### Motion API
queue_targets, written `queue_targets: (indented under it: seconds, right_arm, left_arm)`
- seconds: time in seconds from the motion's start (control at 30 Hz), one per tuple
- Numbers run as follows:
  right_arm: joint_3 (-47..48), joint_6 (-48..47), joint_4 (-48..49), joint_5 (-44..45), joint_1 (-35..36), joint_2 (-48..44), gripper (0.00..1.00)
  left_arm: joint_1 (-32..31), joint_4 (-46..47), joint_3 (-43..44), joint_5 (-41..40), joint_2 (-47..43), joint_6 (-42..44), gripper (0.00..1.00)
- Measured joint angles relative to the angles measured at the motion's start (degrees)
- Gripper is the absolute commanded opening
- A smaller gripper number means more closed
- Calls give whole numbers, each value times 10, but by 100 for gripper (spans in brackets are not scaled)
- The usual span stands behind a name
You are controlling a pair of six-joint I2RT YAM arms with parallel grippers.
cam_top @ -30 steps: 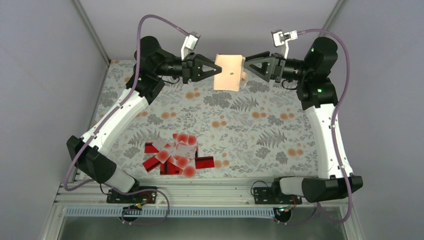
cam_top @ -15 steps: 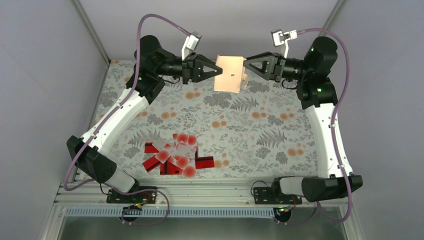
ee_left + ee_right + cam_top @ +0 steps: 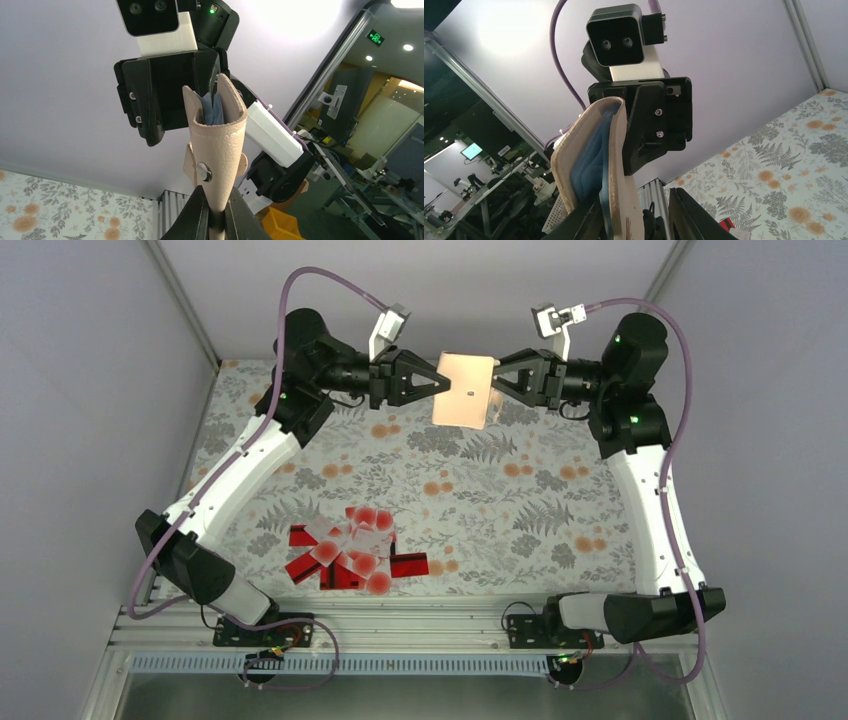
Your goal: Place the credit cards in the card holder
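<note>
Both arms reach inward over the far end of the floral surface [image 3: 520, 500] and meet at the card holder [image 3: 463, 390], which hangs in the air between them, clear of the cloth.

The left gripper [image 3: 437, 386] has its jaws pinched tight on the holder's left edge. In the left wrist view they clamp the tan leather just below its metal snap [image 3: 203, 171].

The right gripper [image 3: 494, 385] sits at the opposite edge. In its wrist view the jaws stand partly apart around the holder [image 3: 594, 165], one finger [image 3: 579, 222] against the leather and the other finger [image 3: 686, 215] showing a gap beside it. Whether this side truly grips, I cannot tell.

The holder's mouth gapes a little, showing blue-grey lining [image 3: 212, 110].

The credit cards [image 3: 350, 550], red ones and white ones with red dots, lie in a loose overlapping heap on the near left part of the surface, well apart from the holder.
</note>
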Motion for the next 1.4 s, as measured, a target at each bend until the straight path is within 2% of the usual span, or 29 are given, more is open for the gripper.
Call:
queue_targets:
  seconds: [0.13, 0.3, 0.37, 0.43, 0.5, 0.57, 0.63, 0.77, 0.87, 1.03, 1.13, 1.23, 1.4]
  right_arm:
    - [0, -7, -3, -6, 3, 0, 25]
    - [0, -12, -7, -10, 8, 0, 4]
    - [0, -17, -9, -10, 9, 0, 4]
    - [0, -21, -13, -8, 9, 0, 4]
    - [0, -24, -19, -3, 9, 0, 4]
    - [0, -30, -35, 6, 10, 0, 4]
    - [-2, -35, -55, 18, 11, 0, 4]
    - [-7, -49, -128, 78, 12, 15, 4]
    - [-16, -56, -196, 160, 13, 40, 4]
    - [-75, -54, -311, 348, 16, 79, 4]
    - [-116, -43, -365, 442, 23, 92, 4]
    - [-128, -37, -398, 494, 32, 106, 4]
    - [-128, -35, -420, 538, 45, 142, 4]
  left_arm:
    - [0, -10, 3, 0, 0, 9, 2]
    - [0, -20, 3, -4, 0, 14, 3]
    - [0, -25, 3, -7, 0, 15, 5]
    - [0, -32, 3, -11, 0, 17, 14]
    - [0, -39, 3, -19, 0, 24, 38]
    - [-1, -56, 7, -35, 4, 34, 75]
    - [-2, -85, 19, -56, 16, 50, 99]
    - [-2, -182, 39, -127, 47, 99, 100]
    - [0, -262, 39, -215, 64, 142, 100]
    - [-1, -367, 9, -413, 70, 196, 100]
    - [-12, -403, -12, -493, 71, 220, 100]
    - [-40, -419, -20, -529, 79, 238, 100]
    - [-84, -422, -6, -538, 123, 251, 100]
